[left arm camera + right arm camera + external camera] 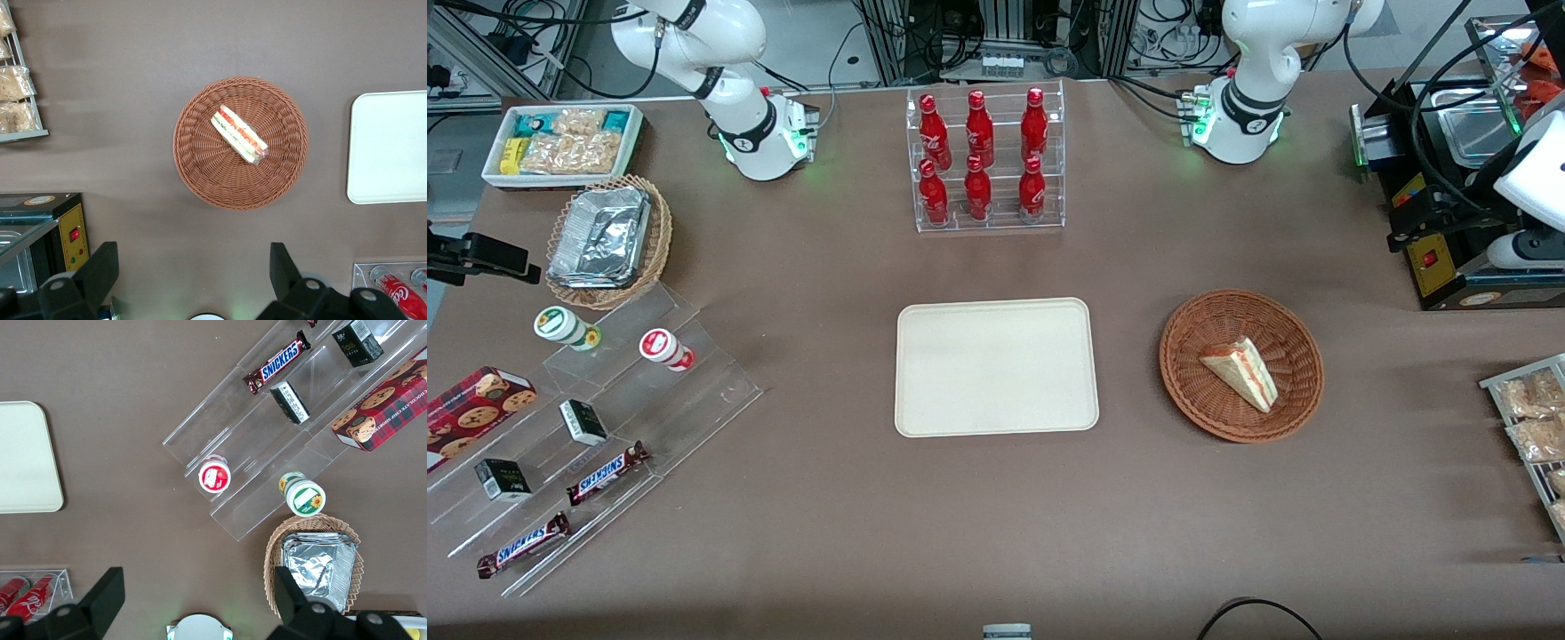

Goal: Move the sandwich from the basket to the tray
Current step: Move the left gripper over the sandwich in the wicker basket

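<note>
The gripper (193, 273) is hanging high above the table with its fingers (100, 270) spread wide, holding nothing, looking straight down on the basket (200, 180). The sandwich (1240, 373) is lying inside the basket (1200, 400), on its woven bottom, filling edge showing. The tray (996, 366) is sitting bare just beside the basket, toward the parked arm's end. Farther from the front camera, a clear rack of red bottles (984, 158) is standing upright.

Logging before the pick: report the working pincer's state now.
Left pincer: open, holding nothing, above the table beside the basket; the sandwich lies in the basket.
</note>
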